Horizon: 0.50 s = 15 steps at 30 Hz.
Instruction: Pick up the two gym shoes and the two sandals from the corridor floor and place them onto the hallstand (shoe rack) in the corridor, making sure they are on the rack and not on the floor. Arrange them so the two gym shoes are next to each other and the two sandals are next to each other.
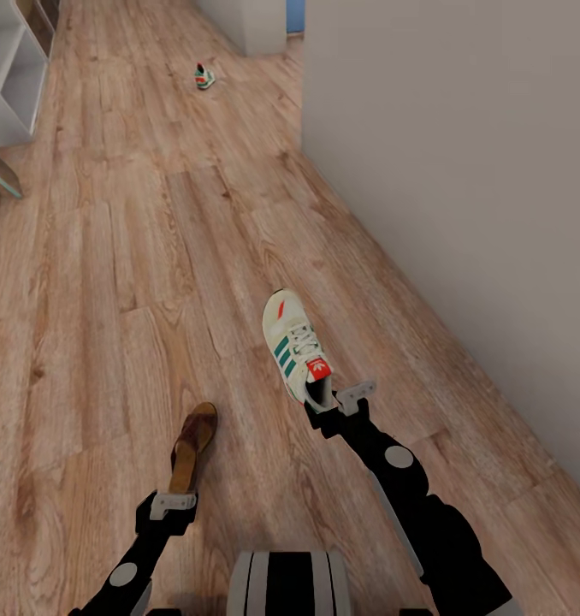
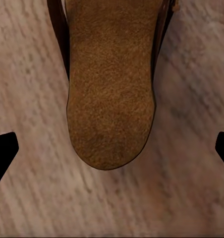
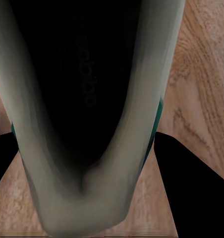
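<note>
**Two shoes, two grippers, both at the heel**

A white gym shoe is held above the wood floor in the middle of the head view. It has green stripes and a red tongue label. The right gripper is at its heel, one finger on each side of the heel rim. The jaws are squeezing. The shoe looks light, with a soft top and a stiffer heel, so the heel rim seems a good place to hold.

A brown sandal lies lower left. Its footbed looks rough like suede and flat. The left gripper is spread wide at its heel, not touching. It may bend, so grab the thick sole edge.

Another gym shoe sits far off, upper left.
</note>
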Available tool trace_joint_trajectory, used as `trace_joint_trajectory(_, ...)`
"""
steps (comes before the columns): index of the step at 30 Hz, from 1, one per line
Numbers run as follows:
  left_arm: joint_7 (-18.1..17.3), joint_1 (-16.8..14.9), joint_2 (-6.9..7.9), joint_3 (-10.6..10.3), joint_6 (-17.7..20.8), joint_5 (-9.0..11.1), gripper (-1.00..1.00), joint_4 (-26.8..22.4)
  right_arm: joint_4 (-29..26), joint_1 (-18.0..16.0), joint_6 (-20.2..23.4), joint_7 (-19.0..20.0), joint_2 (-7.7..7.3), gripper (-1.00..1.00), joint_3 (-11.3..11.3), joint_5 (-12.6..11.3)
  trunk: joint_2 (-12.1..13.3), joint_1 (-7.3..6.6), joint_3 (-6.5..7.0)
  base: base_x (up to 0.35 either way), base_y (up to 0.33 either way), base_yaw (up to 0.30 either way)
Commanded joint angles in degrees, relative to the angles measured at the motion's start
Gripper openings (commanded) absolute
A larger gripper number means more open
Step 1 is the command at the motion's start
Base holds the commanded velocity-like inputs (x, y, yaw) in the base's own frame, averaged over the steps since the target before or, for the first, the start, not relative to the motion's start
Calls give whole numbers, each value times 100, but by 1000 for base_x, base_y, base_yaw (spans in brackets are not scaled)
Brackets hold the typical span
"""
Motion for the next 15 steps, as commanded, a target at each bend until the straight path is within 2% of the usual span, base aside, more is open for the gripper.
trace_joint_trajectory(1, 3, -2, -4, 24, -21, -55, 100, 3, -8, -2, 32, 24, 2, -100, -5, 18, -3, 1, -34, 0, 0, 0)
trace_joint_trajectory(3, 6, -2, -5, 31, -21, -55, 100, 3, -11, -2, 32, 24, -1, -100, -6, 18, -5, 6, -96, 0, 0, 0)
trace_joint_trajectory(11, 10, 1, 0, 65, -29, -61, 100, 28, -137, -2, 28, 24, -15, -100, -20, 8, -5, 6, -134, 0, 0, 0)
trace_joint_trajectory(15, 11, 5, 1, 72, -35, -63, 100, 63, -322, -2, 37, 22, -22, -100, -198, -2, -5, 6, -136, 0, 0, 0)
